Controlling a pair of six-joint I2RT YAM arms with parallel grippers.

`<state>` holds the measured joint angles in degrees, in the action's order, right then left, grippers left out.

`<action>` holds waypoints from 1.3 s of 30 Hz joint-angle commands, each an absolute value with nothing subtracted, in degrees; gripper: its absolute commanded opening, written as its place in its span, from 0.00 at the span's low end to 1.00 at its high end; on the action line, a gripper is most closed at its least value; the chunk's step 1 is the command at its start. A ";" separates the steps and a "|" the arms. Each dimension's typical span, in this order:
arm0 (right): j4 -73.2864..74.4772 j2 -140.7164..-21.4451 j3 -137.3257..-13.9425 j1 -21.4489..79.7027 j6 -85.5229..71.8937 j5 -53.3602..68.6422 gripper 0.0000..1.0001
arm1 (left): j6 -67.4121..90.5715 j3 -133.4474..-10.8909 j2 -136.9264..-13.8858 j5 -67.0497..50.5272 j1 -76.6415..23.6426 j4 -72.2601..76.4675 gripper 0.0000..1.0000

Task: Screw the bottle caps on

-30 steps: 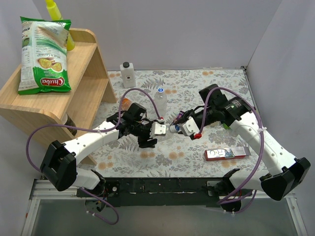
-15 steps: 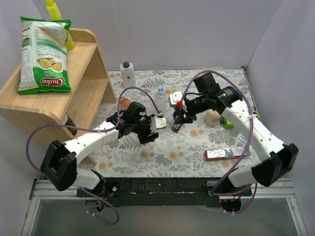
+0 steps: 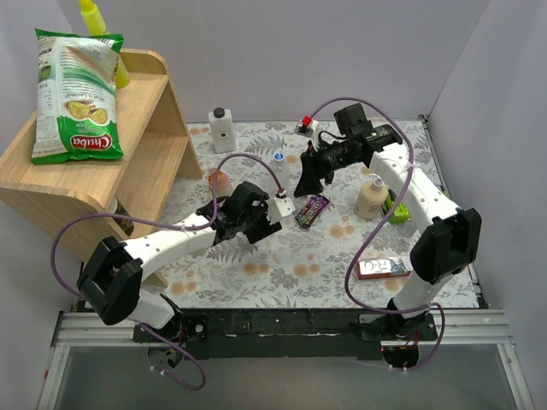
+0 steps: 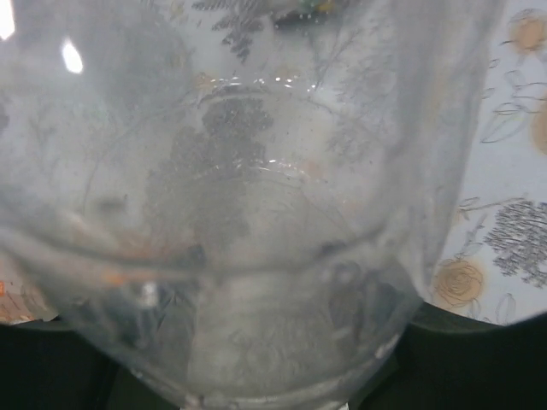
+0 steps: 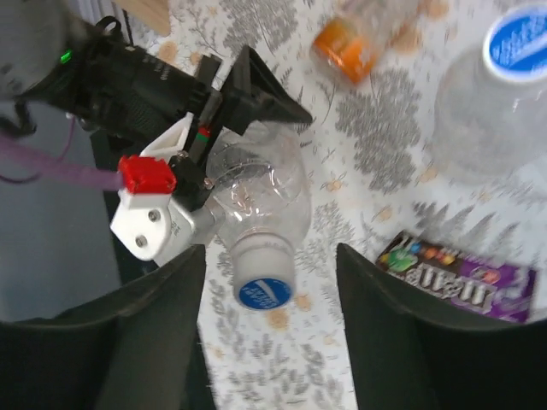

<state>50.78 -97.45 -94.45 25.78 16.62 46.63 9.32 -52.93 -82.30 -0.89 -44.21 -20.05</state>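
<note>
Worktop (image 3: 256, 273) under a floral cloth, grey walls around. At far left stood a wooden shelf (image 3: 145, 162) with a crisp bag (image 3: 75, 94) and a yellow bottle (image 3: 101, 34) on top.

Jaws of the left gripper (image 5: 244, 149) were clamped on a clear bottle (image 5: 261, 192), held on its side above the cloth near the middle. A blue cap (image 5: 261, 291) sat on its neck. The left wrist view was filled by the bottle's wall and showed little else.

Jaws of the right gripper (image 3: 303, 184) stood wide apart with nothing between them. They hovered over the capped neck without touching it.

Surroundings:
- An upright bottle (image 3: 279, 173), clear and topped by a second cap (image 3: 279, 157), stood just beyond the held one and close to the right gripper.
- An orange bottle (image 3: 220, 181) lay on its side near the shelf foot, beside the left arm.
- A sweet packet (image 3: 312, 209) lay flat just right of the held bottle.
- A cream bottle (image 3: 372, 196) stood further right with a green object (image 3: 400, 212) beside it; whether they touched I could not tell.
- A flat box (image 3: 393, 266) lay near the front right.
- A white square bottle (image 3: 221, 128) stood at the far edge, well apart.
</note>
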 commanded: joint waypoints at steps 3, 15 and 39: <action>60.11 -82.99 -91.96 23.20 52.95 55.71 0.74 | 0.28 -52.72 -74.97 -21.32 -39.92 -28.01 0.00; 45.88 -66.27 -71.19 36.73 74.53 46.94 0.70 | -11.78 -60.11 -79.01 -36.56 -38.14 -43.24 0.00; 43.07 -80.13 -80.30 38.32 45.67 40.98 0.01 | 2.96 -56.34 -75.67 -26.04 -40.85 -21.74 0.00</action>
<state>45.84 -71.90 -74.19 37.87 67.68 44.25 -6.79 -56.97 -79.07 -32.18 -38.11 -39.72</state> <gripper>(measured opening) 0.380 0.554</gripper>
